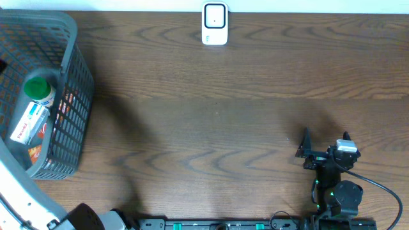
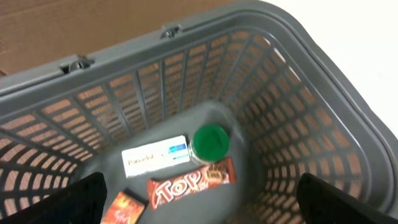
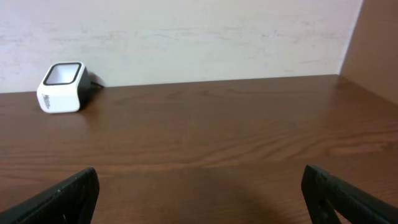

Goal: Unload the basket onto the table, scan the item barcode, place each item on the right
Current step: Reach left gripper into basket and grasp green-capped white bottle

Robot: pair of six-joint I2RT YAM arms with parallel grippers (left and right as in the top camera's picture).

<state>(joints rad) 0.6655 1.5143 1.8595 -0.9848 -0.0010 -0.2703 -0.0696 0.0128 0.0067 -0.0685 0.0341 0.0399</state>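
Which item gets scanned isn't specified. All candidates sit on the floor of the grey plastic mesh basket (image 2: 186,68) at the left end of the dark wood table (image 1: 211,108).

- flat white cardboard box with blue print (image 2: 155,157): lying flat. Its long axis runs left-right in the left wrist view, with the right end tipped slightly up.
- red "Toy" snack wrapper (image 2: 191,182): just beside the box, on the near side, roughly parallel to it.
- green-capped bottle (image 2: 211,141): at the box's right end. The cap points up at the camera, so I read it as upright or close to it.
- small orange-and-black packet (image 2: 122,207): low left, partly cut off.

I can't see a barcode on any visible face.

The left gripper (image 2: 202,186) points down at a slant toward the items, fingers wide apart and holding nothing. The items are ahead of it and lower down. The gap between its fingers runs the same way as the box and wrapper long axes. My read is that the wrist needs a roll to close across the short side.

The right gripper (image 1: 326,137) is at the low right, held above the table, fingers spread and empty, well apart from the basket. The pick goes to the left arm.

The white desktop barcode scanner (image 1: 215,23) stands at the far table edge, centre, window facing into the table.
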